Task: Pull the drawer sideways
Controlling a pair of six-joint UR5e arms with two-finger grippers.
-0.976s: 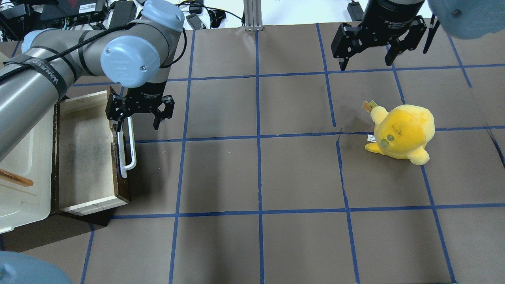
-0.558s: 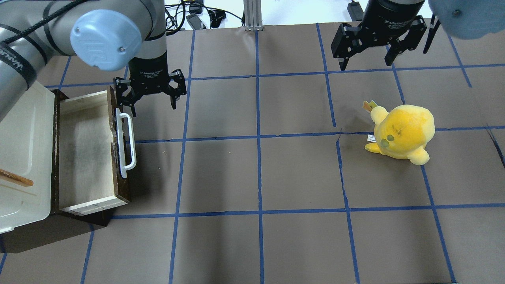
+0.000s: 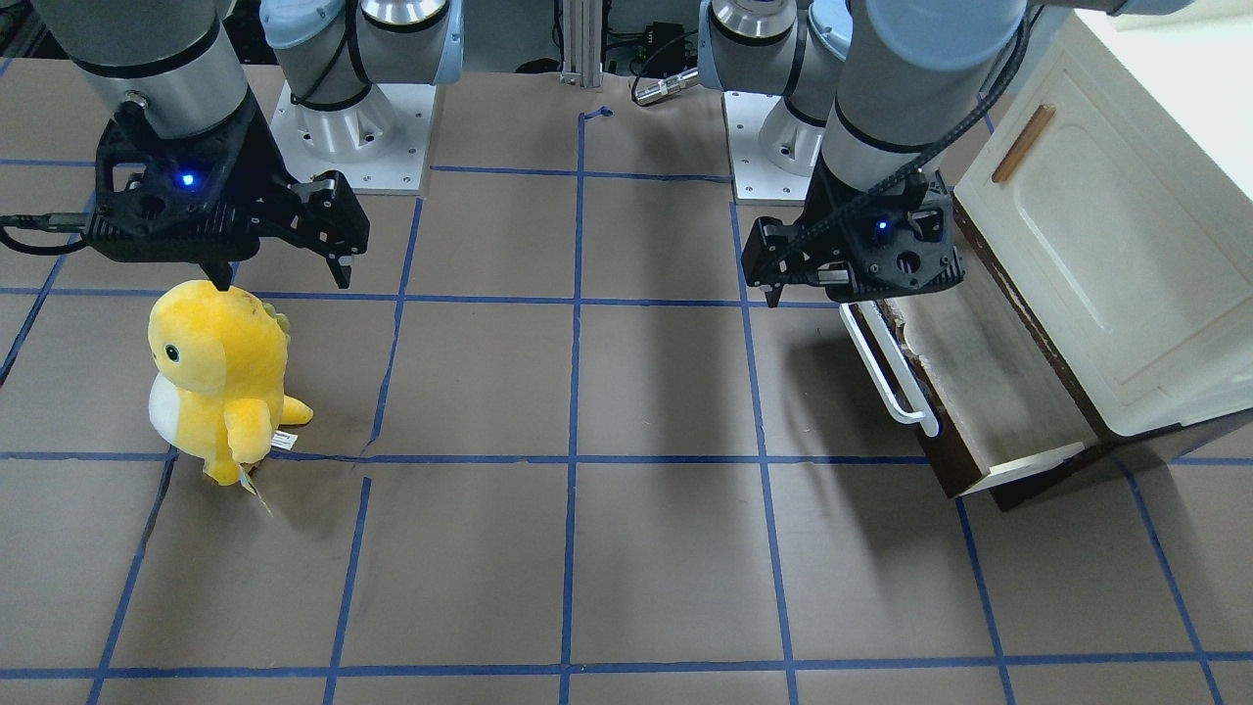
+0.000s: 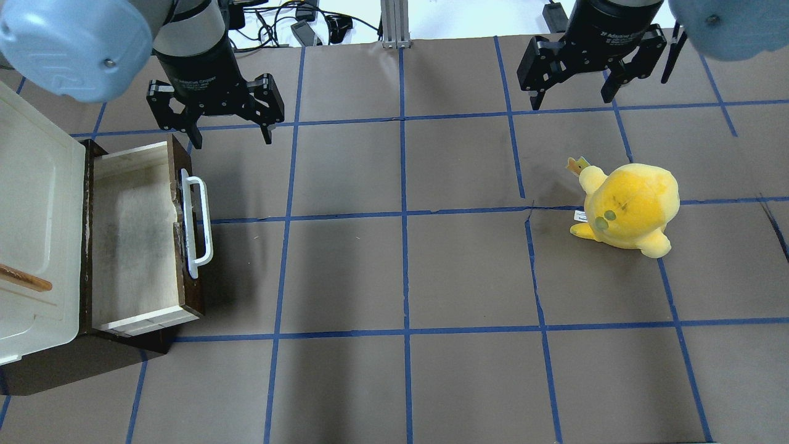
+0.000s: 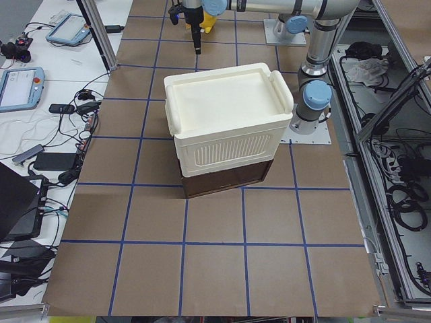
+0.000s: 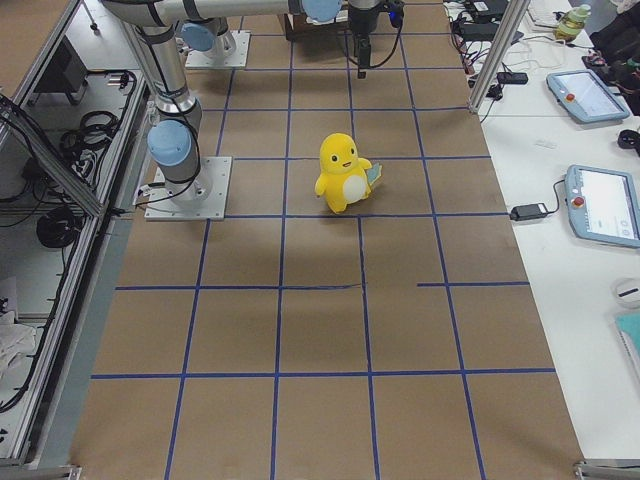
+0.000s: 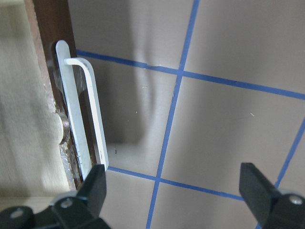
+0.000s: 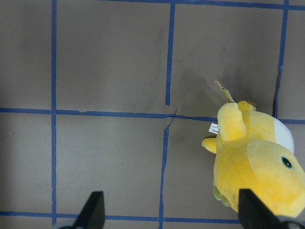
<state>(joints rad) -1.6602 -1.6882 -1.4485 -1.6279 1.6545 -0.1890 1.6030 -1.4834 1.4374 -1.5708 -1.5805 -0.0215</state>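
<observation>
Jaws spread wide on nothing, the left hand hovers over the tabletop just past the far end of the drawer, which stands pulled well out of the cabinet. Pull looks finished; what remains is likely just parking that hand clear.

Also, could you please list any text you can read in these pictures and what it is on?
"Adaptive Gripper": faint white print just above the left gripper.
"Adaptive Gripper": the same print above the right gripper.
The plush toy has a tag: too small to read.
Nothing else is legible.
</observation>
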